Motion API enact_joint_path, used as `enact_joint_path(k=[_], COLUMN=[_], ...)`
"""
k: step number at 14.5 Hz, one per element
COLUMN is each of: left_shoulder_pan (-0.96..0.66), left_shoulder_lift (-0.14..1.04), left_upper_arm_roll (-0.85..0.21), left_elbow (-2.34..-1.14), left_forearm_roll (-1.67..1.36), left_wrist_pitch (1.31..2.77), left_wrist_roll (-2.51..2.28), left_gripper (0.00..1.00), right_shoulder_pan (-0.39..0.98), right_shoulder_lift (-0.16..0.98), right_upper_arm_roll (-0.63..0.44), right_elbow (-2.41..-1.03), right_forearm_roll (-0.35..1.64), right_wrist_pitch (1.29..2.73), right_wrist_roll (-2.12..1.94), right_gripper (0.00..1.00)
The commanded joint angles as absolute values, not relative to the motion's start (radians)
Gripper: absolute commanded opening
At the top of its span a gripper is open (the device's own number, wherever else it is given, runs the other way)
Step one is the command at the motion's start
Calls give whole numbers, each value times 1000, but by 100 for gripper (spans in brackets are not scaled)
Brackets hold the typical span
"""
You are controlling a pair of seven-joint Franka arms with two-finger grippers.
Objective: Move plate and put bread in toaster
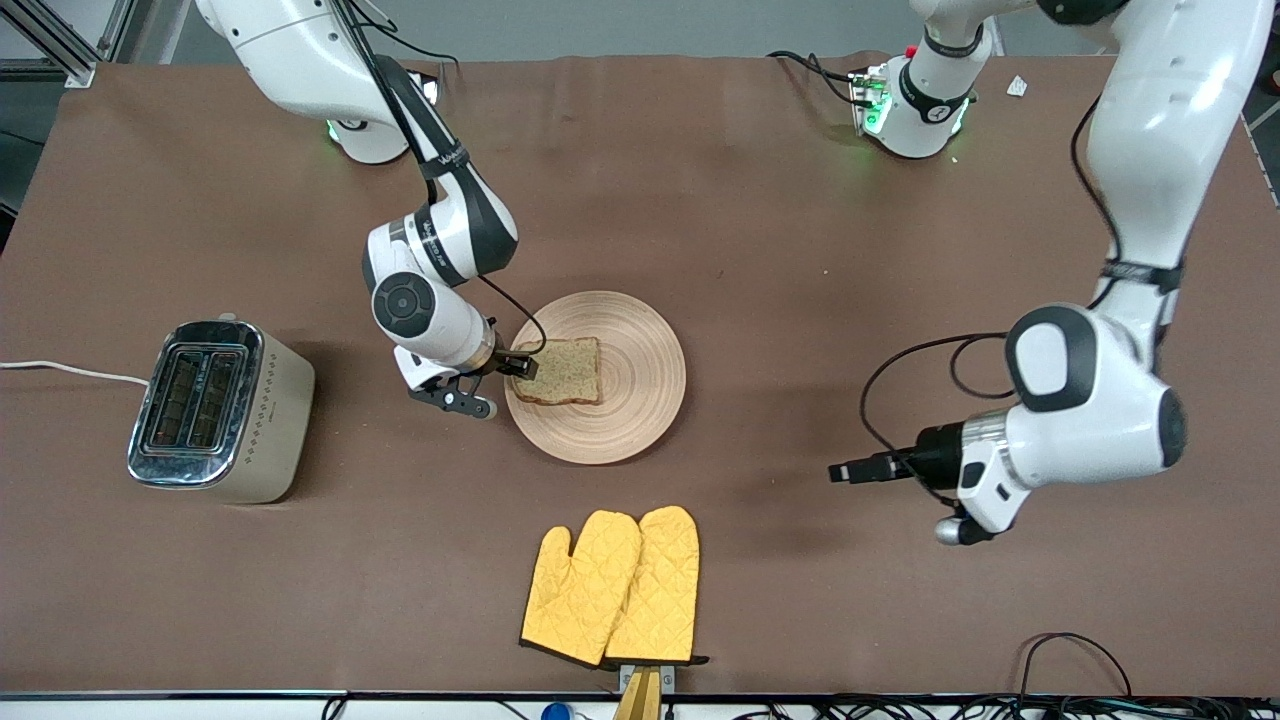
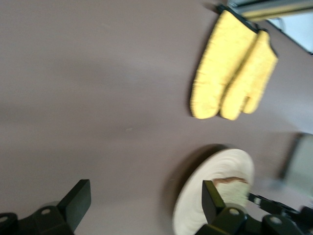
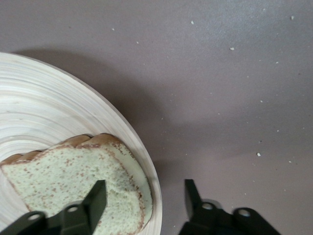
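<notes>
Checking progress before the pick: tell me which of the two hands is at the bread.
The right hand, open, its fingers either side of the bread's edge on the plate. The left hand is open over bare table toward the left arm's end, apart from the plate.

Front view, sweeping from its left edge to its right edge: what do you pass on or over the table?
Toaster → right tool, open at the plate's edge → bread on the plate → left tool, open, moving over bare table. The mitts overlap the plate's span, so they are left out.
</notes>
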State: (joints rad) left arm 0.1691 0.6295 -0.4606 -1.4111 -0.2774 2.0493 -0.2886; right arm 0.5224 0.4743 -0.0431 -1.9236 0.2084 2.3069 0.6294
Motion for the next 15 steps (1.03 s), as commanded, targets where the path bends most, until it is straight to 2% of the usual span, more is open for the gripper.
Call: enact_joint_path(k=[1, 3, 7, 9, 11, 13, 15], left_shoulder_pan=[172, 198, 235, 153, 50, -14, -6], left_shoulder_lift=[458, 352, 175, 85, 37, 11, -5], left_upper_arm_roll=[-440, -433, -428, -341, -215, -134, -132], left_elbow=[-1448, -1447, -1447, -1462, -1466, -1477, -1483], left_forearm_roll=[-119, -19, 48, 48, 48, 43, 34], left_wrist_pitch=[1915, 1786, 1651, 1614, 1556, 1513, 1494], left_wrist_roll=[-388, -382, -350, -328, -258, -194, -190], left_gripper=[100, 100, 100, 100, 100, 100, 100], right_shoulder_pan=[545, 555, 561, 561, 563, 565, 566], right_shoulder_lift=[471, 471, 471, 471, 471, 472, 472], right_upper_arm_roll=[-54, -54, -54, -54, -54, -54, -54], right_elbow=[-1937, -1936, -1933, -1933, -1931, -1930, -1930], right_forearm_roll=[195, 195, 169, 169, 169, 169, 169], right_wrist_pitch=[2321, 2321, 2319, 2319, 2319, 2319, 2319], right_wrist_roll=[638, 638, 638, 638, 638, 638, 638], right_gripper=[62, 58, 49, 45, 42, 39, 35])
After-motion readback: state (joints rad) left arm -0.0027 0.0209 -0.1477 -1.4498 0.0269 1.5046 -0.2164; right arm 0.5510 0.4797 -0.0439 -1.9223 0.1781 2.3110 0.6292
